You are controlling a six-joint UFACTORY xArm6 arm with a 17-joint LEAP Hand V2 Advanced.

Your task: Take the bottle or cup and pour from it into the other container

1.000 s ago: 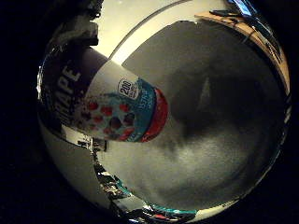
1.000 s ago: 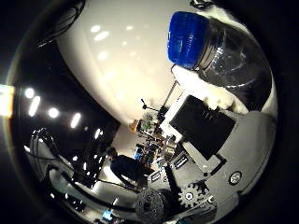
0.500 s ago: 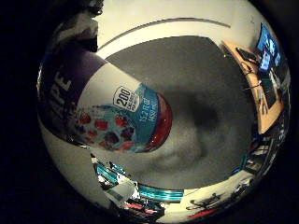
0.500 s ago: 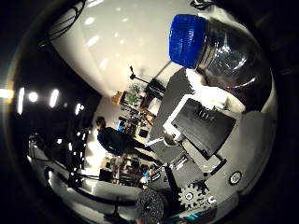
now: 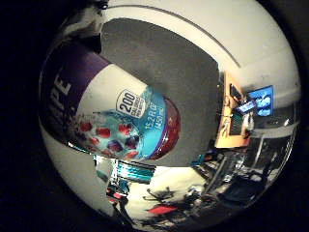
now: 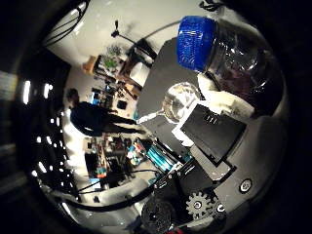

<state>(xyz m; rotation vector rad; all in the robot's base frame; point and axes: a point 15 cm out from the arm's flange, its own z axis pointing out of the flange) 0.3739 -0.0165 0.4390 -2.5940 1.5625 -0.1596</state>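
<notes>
A bottle [image 5: 116, 121] with a purple, white and teal label and dark red liquid fills much of the little finger side view, close against the palm. Its blue cap [image 6: 195, 36] and clear neck show in the thumb side view, lying tilted. My right hand [image 6: 219, 136], of white and black parts, is curled round the bottle. A clear glass cup [image 6: 179, 100] stands on the grey table surface beyond the fingers, near the bottle's capped end. The grey surface [image 5: 164, 63] lies behind the bottle.
A white band [image 5: 203, 29] borders the grey surface. Beyond it stand an orange desk [image 5: 234, 121] with a lit monitor [image 5: 260, 99], and cluttered shelves and furniture [image 6: 117, 58] further back in the room.
The whole picture has turned in both views, so the hand has rotated with the bottle in it. The glass cup has come into the thumb side view near the cap.
</notes>
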